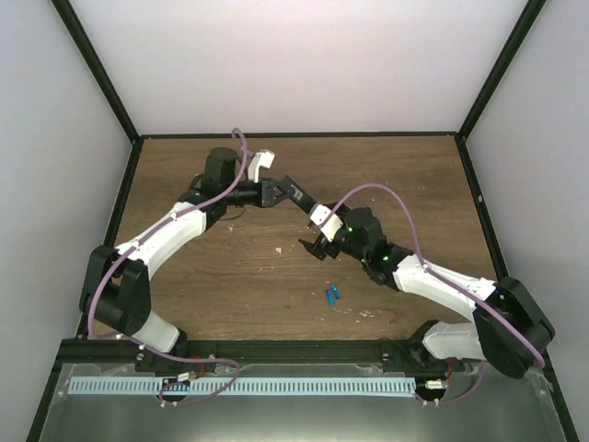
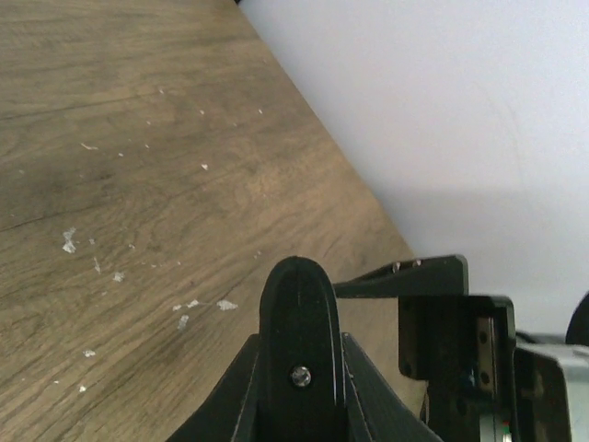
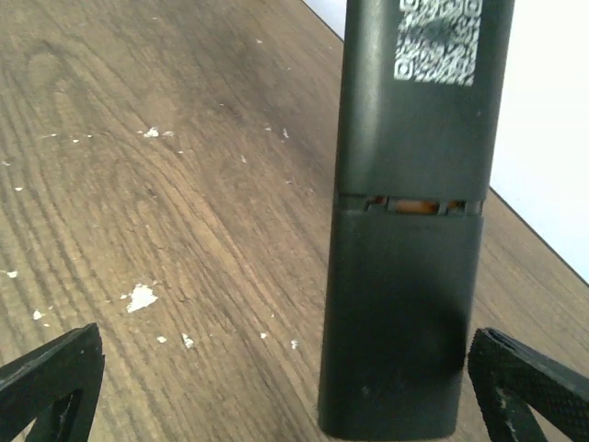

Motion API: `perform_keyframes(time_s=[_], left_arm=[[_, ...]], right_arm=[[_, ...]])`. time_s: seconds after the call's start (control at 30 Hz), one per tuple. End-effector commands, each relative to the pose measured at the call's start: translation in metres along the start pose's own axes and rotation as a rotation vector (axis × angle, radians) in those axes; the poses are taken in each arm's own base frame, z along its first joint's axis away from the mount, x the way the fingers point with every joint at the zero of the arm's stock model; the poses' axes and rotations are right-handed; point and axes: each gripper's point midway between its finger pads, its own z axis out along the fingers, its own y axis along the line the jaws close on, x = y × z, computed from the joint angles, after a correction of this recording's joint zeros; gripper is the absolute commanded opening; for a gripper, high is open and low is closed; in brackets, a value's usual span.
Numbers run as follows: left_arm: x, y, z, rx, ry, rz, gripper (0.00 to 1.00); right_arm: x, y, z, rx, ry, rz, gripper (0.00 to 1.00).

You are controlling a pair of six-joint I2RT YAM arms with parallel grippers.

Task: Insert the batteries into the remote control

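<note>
The black remote control (image 3: 409, 138) is held above the wooden table, back side up, with a QR sticker (image 3: 440, 37) and a seam with a narrow gap (image 3: 409, 204) across it. In the top view the remote control (image 1: 296, 195) sticks out of my left gripper (image 1: 276, 191), which is shut on its far end. My right gripper (image 1: 317, 243) is wide open, and its fingertips (image 3: 55, 382) flank the remote's near end without touching it. Two blue batteries (image 1: 332, 294) lie together on the table, nearer the front. The left wrist view shows my left gripper (image 2: 302, 368) shut.
The wooden table (image 1: 405, 184) is speckled with white flecks (image 3: 140, 296). White walls and a black frame (image 1: 479, 110) enclose it on the left, back and right. Part of my right gripper's black body (image 2: 442, 322) shows in the left wrist view.
</note>
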Motion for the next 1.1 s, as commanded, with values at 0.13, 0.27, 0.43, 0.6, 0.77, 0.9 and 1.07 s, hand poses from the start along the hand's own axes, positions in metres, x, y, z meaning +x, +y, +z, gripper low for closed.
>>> perform_keyframes(time_s=[0.13, 0.27, 0.43, 0.6, 0.77, 0.9, 1.07], left_arm=[[0.030, -0.014, -0.002, 0.111, 0.157, 0.131, 0.00], [0.039, -0.021, -0.006, 0.164, 0.181, 0.132, 0.00], [0.043, -0.023, -0.007, 0.180, 0.186, 0.127, 0.00], [0.039, -0.028, -0.009, 0.187, 0.172, 0.132, 0.00], [0.034, -0.031, -0.010, 0.188, 0.164, 0.137, 0.00], [0.032, -0.033, -0.010, 0.192, 0.164, 0.140, 0.00], [0.031, -0.032, -0.009, 0.194, 0.167, 0.137, 0.00]], right_arm=[[-0.007, 0.007, -0.009, -0.069, -0.044, 0.027, 1.00], [-0.002, 0.010, -0.009, -0.079, -0.027, 0.023, 0.97], [-0.002, 0.014, -0.008, -0.109, -0.018, 0.018, 0.87], [0.004, 0.019, -0.006, -0.139, 0.014, 0.012, 0.79], [0.008, 0.022, -0.005, -0.151, 0.028, 0.005, 0.70], [0.010, 0.022, -0.003, -0.149, 0.034, 0.005, 0.62], [0.013, 0.020, -0.001, -0.139, 0.047, -0.002, 0.51]])
